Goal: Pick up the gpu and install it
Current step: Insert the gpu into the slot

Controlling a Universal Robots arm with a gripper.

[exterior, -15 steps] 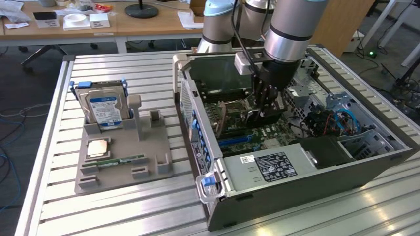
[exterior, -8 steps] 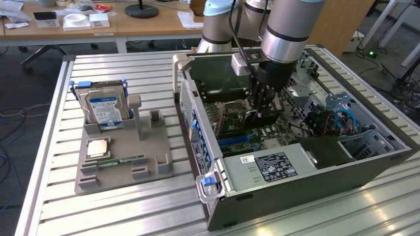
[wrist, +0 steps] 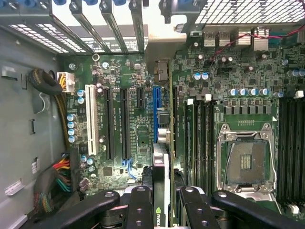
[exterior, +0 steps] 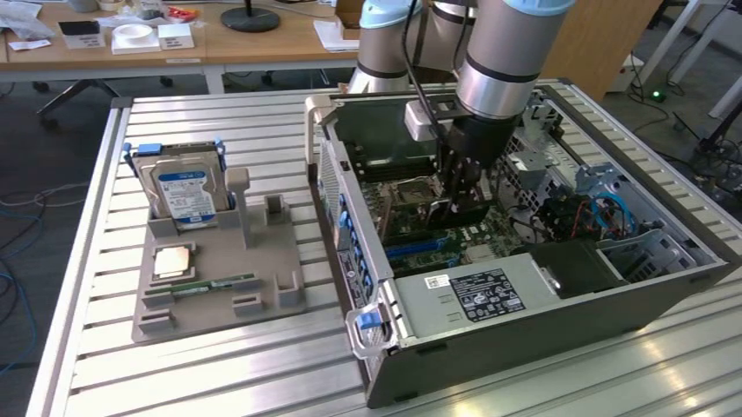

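Item: thin flat black gpu card [wrist: 161, 167], pinched edge-on in my gripper [wrist: 164, 198], inside the open grey metal computer case [exterior: 522, 321], just above the long blue motherboard slot [wrist: 156, 112]. Handling, I judge: hold it upright, edge parallel to slot, press evenly.

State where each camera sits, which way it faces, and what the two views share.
Exterior view: off the arm, high beside the table, looking down into the open case, with the tray at the exterior view's left; the arm and gripper show, reaching into the case.
Wrist view: on the wrist, looking down along the fingers at the motherboard; the fingers show, clamped on the gpu.
Shared: gripper, gpu, motherboard, case interior.
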